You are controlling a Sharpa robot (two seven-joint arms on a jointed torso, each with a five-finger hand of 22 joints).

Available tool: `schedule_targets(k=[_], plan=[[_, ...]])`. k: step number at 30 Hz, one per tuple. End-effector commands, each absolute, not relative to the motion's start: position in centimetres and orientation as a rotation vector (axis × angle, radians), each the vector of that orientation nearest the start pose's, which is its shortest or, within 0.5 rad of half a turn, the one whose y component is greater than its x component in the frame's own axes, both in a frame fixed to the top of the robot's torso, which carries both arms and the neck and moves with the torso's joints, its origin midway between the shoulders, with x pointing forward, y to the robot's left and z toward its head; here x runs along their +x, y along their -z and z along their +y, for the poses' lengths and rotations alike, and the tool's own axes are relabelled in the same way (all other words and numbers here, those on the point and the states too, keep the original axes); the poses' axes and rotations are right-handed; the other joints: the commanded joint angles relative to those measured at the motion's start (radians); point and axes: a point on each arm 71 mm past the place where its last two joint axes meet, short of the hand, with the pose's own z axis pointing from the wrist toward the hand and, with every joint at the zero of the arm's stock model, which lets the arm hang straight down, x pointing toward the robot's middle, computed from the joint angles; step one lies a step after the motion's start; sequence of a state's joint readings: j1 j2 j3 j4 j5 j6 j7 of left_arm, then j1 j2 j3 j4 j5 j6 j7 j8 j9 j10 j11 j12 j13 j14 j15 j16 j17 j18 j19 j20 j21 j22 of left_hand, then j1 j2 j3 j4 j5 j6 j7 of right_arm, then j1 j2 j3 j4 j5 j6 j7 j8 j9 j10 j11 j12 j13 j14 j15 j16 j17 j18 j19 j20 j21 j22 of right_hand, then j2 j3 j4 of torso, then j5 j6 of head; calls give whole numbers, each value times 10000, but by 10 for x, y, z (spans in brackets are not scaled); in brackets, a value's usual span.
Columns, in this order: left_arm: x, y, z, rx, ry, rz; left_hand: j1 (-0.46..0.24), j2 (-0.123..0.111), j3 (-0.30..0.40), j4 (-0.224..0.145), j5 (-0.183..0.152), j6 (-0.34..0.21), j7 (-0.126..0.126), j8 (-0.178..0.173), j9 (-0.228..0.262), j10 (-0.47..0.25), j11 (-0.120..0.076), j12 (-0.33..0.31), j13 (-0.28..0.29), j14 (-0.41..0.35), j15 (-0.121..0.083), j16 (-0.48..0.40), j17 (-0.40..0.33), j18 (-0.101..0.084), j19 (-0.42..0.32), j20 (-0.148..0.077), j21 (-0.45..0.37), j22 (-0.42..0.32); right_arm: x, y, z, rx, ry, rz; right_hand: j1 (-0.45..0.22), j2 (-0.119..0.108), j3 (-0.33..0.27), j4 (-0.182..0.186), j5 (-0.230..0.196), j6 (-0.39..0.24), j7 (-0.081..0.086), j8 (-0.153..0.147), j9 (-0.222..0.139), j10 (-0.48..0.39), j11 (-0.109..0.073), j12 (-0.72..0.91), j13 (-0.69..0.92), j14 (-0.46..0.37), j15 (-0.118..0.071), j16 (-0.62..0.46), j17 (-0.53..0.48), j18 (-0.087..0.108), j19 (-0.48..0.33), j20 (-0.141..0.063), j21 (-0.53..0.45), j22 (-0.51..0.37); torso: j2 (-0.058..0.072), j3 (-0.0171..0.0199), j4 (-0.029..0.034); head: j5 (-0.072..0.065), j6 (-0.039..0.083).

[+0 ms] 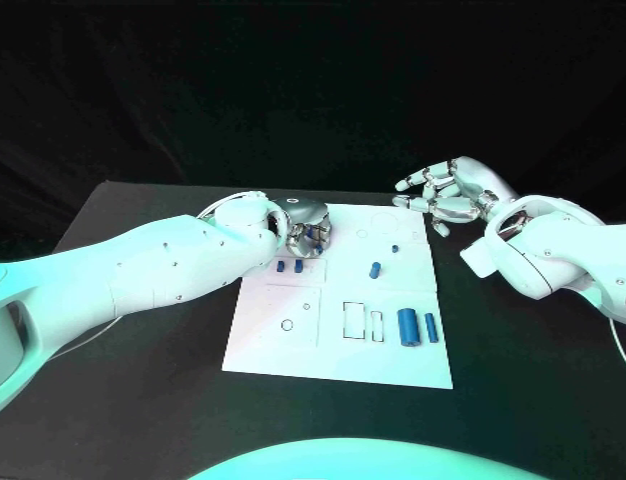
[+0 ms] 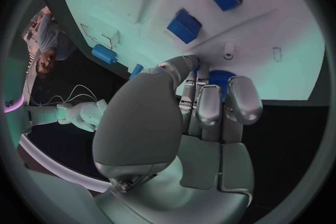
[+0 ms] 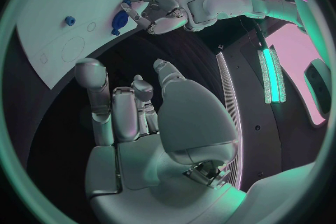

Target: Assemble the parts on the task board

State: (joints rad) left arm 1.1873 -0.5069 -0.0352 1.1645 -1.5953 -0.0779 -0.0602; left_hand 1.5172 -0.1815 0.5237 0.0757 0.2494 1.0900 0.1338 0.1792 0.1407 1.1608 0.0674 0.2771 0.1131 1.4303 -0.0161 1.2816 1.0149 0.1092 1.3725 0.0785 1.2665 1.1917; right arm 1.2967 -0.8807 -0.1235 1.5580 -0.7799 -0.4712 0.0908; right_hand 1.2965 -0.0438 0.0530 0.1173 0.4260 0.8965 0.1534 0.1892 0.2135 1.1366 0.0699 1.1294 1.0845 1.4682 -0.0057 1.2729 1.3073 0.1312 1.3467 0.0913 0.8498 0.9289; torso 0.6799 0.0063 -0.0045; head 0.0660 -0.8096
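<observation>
The task board (image 1: 345, 300) sat flat in the middle of the black tabletop (image 1: 140, 400), a white plate with outlines printed on it and a handful of small blue parts scattered across it. Two little blue blocks (image 1: 290, 267) lay side by side near the board's left edge, just below the left robot hand (image 1: 302, 226). A small blue peg (image 1: 377, 268) was near the center, and a fat blue cylinder (image 1: 408, 325) with a thinner blue cylinder (image 1: 431, 326) right beside it lay toward the right edge, next to a couple of rectangular outlines.

The left robot hand was down at the far left corner of the board, fingers curled in. From the left wrist view you could see a round blue part (image 2: 220, 78) tucked in at its fingertips (image 2: 241, 102), but it looked like that piece was lying on the board, not gripped, though most of the piece was hidden behind the fingers, so take that with a grain of salt. The right wrist view showed the same blue piece (image 3: 119, 21) at that hand from the other side.

The right robot hand (image 1: 450, 193) was off the far right corner of the board, raised over the tabletop, fingers spread apart and holding nothing. Its own wrist camera showed the open palm (image 3: 150, 123) facing toward the board's corner.
</observation>
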Motion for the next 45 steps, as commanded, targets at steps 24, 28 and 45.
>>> schedule_targets(k=[24,28,45], plan=[[527,205,153,3228,5984,17989,-380,76,-132,-250,-810,246,15,-113,86,226,-40,-157,137,119,15,50,-58,-220,160,77,178,203,489,160,-219,4073,-10000,15846,84,20,80,2,31,-44,13,50,12,62,-16,50,8,103,-45,-19,164,88,-64,-11,-43,14,7,-7,8,119,69],[527,204,161,3065,5910,18098,-415,81,-142,-262,-814,277,8,-114,96,249,-48,-166,152,121,9,46,-73,-219,162,74,176,201,489,160,-220,4073,-9996,15849,84,20,80,2,31,-44,13,50,12,62,-16,50,8,103,-45,-19,164,88,-64,-11,-43,14,2,-2,-9,113,60],[527,209,177,2635,5737,18966,-461,59,-165,-284,-824,279,9,-139,102,253,-48,-193,168,99,6,3,-157,-211,138,75,140,160,489,160,-220,4079,-9982,15852,84,20,80,2,31,-44,13,50,12,62,-16,50,8,103,-45,-19,164,88,-64,-11,-43,14,8,6,-21,117,59]])
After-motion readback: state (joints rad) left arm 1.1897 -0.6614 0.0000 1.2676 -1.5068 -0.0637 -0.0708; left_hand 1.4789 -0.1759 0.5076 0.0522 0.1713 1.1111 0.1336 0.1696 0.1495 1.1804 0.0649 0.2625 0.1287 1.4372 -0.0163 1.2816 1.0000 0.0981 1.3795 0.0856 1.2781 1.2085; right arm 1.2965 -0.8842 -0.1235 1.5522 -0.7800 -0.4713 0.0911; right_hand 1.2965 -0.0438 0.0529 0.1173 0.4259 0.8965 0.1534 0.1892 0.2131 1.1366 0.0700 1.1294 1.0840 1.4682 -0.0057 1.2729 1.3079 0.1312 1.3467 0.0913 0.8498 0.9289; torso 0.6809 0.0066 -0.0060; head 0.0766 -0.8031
